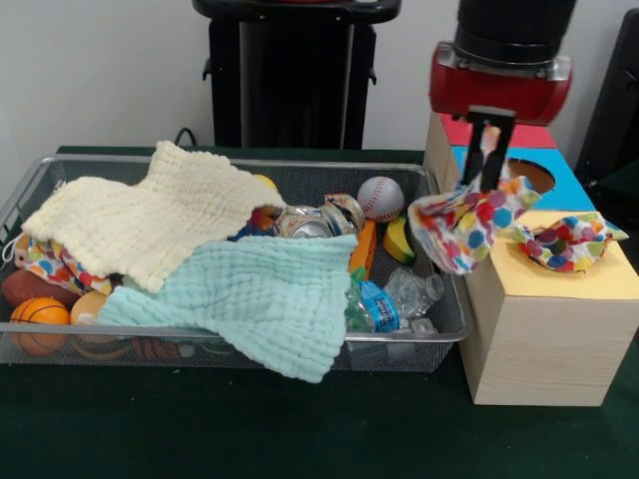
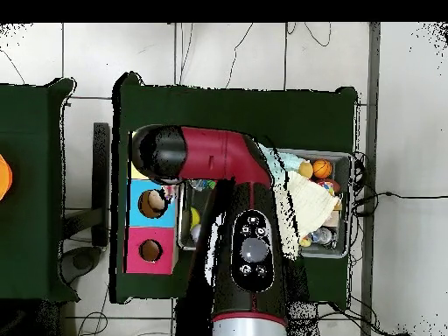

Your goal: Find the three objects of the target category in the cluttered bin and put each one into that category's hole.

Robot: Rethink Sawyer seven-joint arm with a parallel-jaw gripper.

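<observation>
My gripper [image 1: 489,182] is shut on a dotted fabric piece [image 1: 462,228], which hangs above the gap between the wire bin [image 1: 240,346] and the yellow-faced box [image 1: 609,281]. A second dotted piece [image 1: 565,240] lies crumpled on the yellow face and hides its hole. A third dotted piece [image 1: 42,261] peeks out under the cream cloth [image 1: 150,225] at the bin's left end. The mint cloth [image 1: 260,299] drapes over the bin's front rim. In the overhead view the arm [image 2: 219,157] covers the yellow box, and a bit of dotted fabric [image 2: 203,185] shows beside it.
The blue-faced box [image 1: 574,185] and the red-faced box [image 1: 527,136] stand behind the yellow one; their holes [image 2: 153,203] [image 2: 150,251] show from overhead. The bin also holds a baseball [image 1: 380,197], a basketball [image 1: 40,313], crushed cans [image 1: 310,222] and a plastic bottle [image 1: 384,304].
</observation>
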